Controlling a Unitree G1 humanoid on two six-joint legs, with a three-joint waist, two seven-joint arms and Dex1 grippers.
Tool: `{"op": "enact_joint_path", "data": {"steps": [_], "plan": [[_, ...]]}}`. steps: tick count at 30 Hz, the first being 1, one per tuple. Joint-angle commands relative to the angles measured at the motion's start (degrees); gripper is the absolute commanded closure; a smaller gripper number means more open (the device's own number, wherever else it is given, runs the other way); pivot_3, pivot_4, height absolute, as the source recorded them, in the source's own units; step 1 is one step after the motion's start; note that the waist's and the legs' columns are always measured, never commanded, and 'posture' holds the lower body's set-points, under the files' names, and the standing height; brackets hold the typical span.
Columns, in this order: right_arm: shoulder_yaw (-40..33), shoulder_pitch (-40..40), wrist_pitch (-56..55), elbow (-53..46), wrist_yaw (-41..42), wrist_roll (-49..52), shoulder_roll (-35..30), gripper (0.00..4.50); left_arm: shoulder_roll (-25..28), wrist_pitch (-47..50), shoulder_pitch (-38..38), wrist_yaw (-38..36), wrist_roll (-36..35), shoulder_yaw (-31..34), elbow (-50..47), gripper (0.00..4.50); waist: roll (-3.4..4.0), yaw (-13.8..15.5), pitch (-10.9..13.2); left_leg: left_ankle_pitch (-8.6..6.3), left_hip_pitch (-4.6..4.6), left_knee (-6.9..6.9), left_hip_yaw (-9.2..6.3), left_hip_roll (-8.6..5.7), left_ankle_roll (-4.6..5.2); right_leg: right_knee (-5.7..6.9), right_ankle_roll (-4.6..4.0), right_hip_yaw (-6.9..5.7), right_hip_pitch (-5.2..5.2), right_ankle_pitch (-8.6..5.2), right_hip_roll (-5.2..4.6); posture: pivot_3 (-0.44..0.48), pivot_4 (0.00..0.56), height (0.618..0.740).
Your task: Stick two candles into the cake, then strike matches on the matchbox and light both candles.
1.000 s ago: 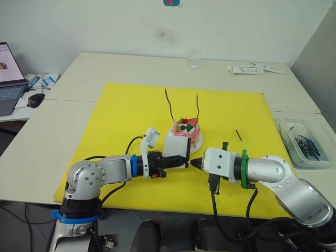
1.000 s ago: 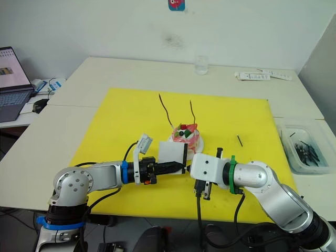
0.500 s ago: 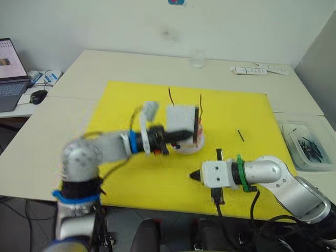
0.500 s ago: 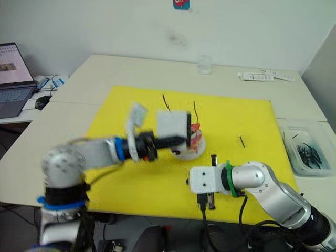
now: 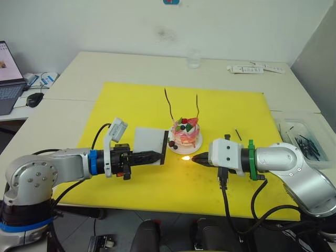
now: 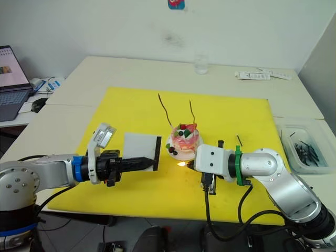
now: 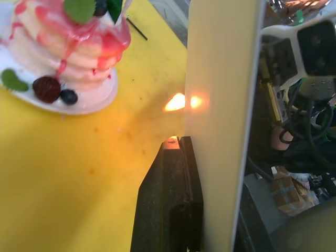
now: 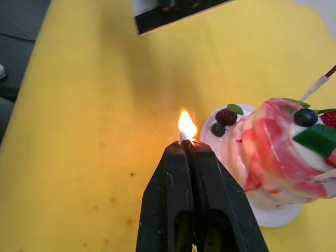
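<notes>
The pink cake [image 5: 186, 133] sits on its small white plate [image 5: 183, 150] mid-mat. Two thin wavy candles [image 5: 169, 106] [image 5: 198, 108] stand in it, both unlit. My left gripper [image 5: 156, 154] is shut on the white matchbox [image 5: 151, 145], held upright on edge left of the cake. My right gripper [image 8: 187, 145] is shut on a match whose tip burns with a small flame [image 8: 187, 126], low beside the plate, between cake and matchbox. The left wrist view shows the matchbox [image 7: 220, 121] face lit by the flame's glow.
The yellow mat [image 5: 131, 100] covers the table's middle. A loose match [image 5: 238, 135] lies right of the cake. At the right edge is a clear bin [image 5: 304, 142] of dark sticks. A glass [image 5: 194, 59] and white strips [image 5: 257, 69] stand at the back, a laptop [image 5: 8, 79] and mouse [image 5: 34, 100] far left.
The left arm brought the matchbox up and leftward, away from the cake. The right gripper stayed near the plate's edge, and a flame now burns at its tip.
</notes>
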Motion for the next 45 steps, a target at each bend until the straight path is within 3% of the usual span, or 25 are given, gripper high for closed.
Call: {"op": "enact_joint_path", "data": {"steps": [1,7,19,31,45], "plan": [[-1.8,-3.7,1.1,-1.6,-3.1,-0.1,1.4,4.47,1.6,-3.6,4.4,-3.7,5.5,-1.1,2.2,4.50,0.05,-0.1,0.0,0.00,0.01,0.00,0.06,-0.01,0.00,0.00,-0.02,0.05,-0.03,0.00,-0.02,0.000,0.150,0.706],[2.9,-13.2,-1.3,3.4,-8.5,-7.4,4.7,4.47,0.4,-8.6,9.0,-7.4,11.5,-5.1,2.0,4.50,0.05,0.2,0.0,0.00,-0.16,-0.04,0.03,0.02,0.00,0.00,-0.04,0.00,-0.19,0.01,-0.02,0.000,0.150,0.706],[5.8,-23.8,-10.9,16.7,-12.8,-17.1,10.4,4.47,-2.8,-8.0,6.5,-6.6,11.0,-5.7,1.7,4.50,0.05,0.1,0.0,0.00,-0.62,-0.02,0.04,0.02,0.01,0.05,0.07,-0.02,-0.59,0.07,0.04,0.000,0.150,0.706],[6.1,-24.7,-17.8,22.0,-13.0,-21.3,14.6,4.47,-4.6,-7.8,5.2,-6.0,11.6,-7.2,1.8,4.50,0.05,0.1,0.0,0.00,-0.62,0.01,0.02,0.05,0.01,0.11,0.08,-0.02,-0.59,0.10,0.09,0.000,0.150,0.706],[5.2,-24.6,-17.9,21.6,-11.5,-23.1,15.2,4.47,-4.8,-8.0,5.2,-6.4,11.7,-7.2,1.5,4.50,0.05,0.1,0.0,0.01,-0.62,0.02,0.01,0.05,0.01,0.12,0.02,-0.03,-0.58,0.13,0.09,0.000,0.150,0.706]]}}
